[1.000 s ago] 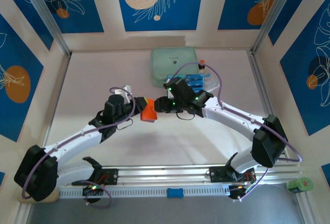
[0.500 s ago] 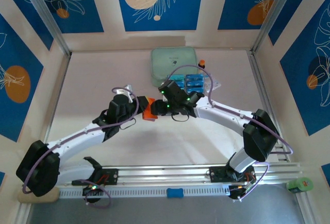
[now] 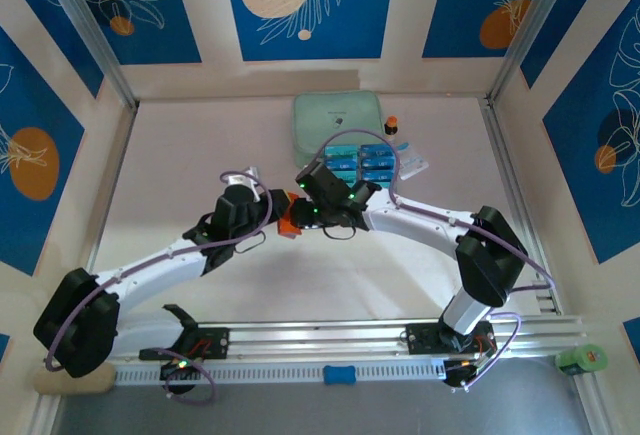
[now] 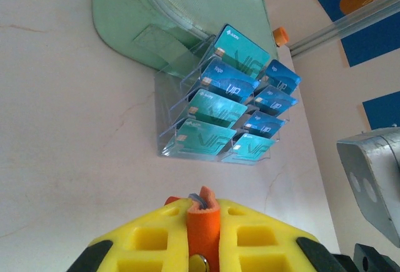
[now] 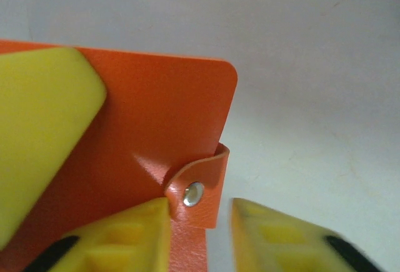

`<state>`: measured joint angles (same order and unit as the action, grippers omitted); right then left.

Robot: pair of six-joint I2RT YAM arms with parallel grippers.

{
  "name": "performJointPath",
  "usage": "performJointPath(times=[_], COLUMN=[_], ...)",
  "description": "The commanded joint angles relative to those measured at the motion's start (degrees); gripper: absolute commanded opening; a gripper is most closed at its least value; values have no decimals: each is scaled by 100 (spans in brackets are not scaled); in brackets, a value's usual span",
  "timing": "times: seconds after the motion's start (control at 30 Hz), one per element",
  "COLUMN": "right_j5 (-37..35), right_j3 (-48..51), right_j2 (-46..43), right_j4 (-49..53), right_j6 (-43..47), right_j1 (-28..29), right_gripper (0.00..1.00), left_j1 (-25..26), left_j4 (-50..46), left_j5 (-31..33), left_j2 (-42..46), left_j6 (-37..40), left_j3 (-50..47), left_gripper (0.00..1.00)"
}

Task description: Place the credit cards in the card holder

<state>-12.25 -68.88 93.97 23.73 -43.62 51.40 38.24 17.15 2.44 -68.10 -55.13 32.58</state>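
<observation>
Pale tabletop [image 3: 180,165] inside blue-panelled booth, both arms meeting mid-table. Left gripper [image 4: 201,212] pressed tight on edge of orange card holder [image 5: 156,122], at table centre. Right gripper [image 5: 200,225] straddling holder's snap tab [image 5: 201,181], jaws narrowly apart; pinching or not, cannot tell. Teal credit cards [image 4: 228,90] tilted in rows in clear tray [image 4: 167,149], apart from holder, at edge of mint-green zip case [image 4: 156,22].
</observation>
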Motion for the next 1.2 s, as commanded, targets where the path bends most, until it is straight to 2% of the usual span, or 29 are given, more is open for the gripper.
performJointPath(times=[0.0,0.13,0.4,0.6,0.7,0.73,0.87,0.9,0.97,1.17], right_j5=[-723,-737,-596,-86,414,652,1603,1760,2120,2547], right_j3=[227,429,1206,1663,1861,1936,2065,2044,1919,1506], right_j2=[188,138,-221,-1016,-1615,-1849,-2492,-2540,-2522,-1958], right_j4=[396,354,114,-47,-280,-440,-1188,-1325,-1623,-2226], right_j6=[-116,-189,-381,-431,-471,-488,-632,-683,-768,-1058], right_j1=[-115,-186,-634,-944,-1101,-1175,-1457,-1495,-1568,-1639], right_gripper=[15,0,0,0,0,6,50,55,62,65], left_j1=[113,140,149,146,149,142,148,149,149,149], left_j4=[377,428,816,861,992,1067,1492,1599,1843,2283], left_j5=[-35,-33,-91,-90,-44,-35,-74,-92,-133,-166], left_j2=[95,90,121,170,166,144,5,-37,-140,-320], left_j6=[-41,-75,-288,-270,-363,-418,-752,-831,-1000,-1350], left_j3=[231,205,125,193,179,164,144,160,199,388], left_gripper=[0,0,0,0,0,0,0,0,0,0])
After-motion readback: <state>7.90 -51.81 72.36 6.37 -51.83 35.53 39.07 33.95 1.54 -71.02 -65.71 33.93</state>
